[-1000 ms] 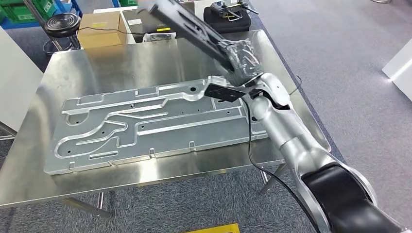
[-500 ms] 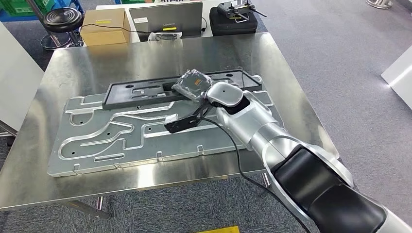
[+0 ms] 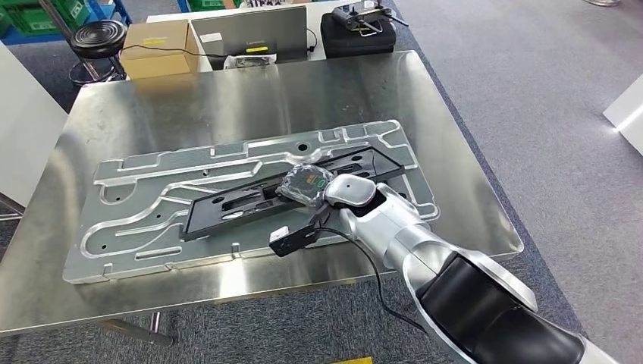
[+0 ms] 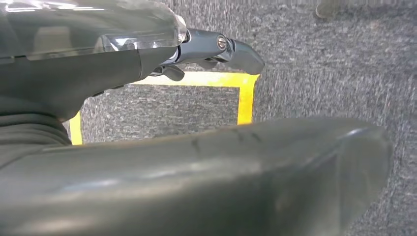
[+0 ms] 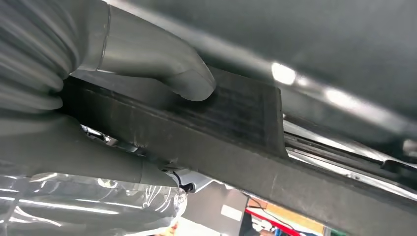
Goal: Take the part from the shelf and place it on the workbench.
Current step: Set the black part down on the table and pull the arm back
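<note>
Part: you see the long black part (image 3: 280, 193) lying slantwise over the silver machined plate (image 3: 152, 205) on the steel workbench (image 3: 227, 91).
Right hand: your right hand (image 3: 305, 183) grips the part near its middle; in the right wrist view the thumb (image 5: 162, 61) presses its flat face while the fingers wrap below.
Left hand: your left hand (image 4: 123, 59) hangs over grey carpet (image 4: 344, 64) with yellow tape (image 4: 244, 96); its fingers are open.
Behind the bench: a cardboard box (image 3: 155, 47), a laptop (image 3: 246, 30) and a black case (image 3: 356, 34).
</note>
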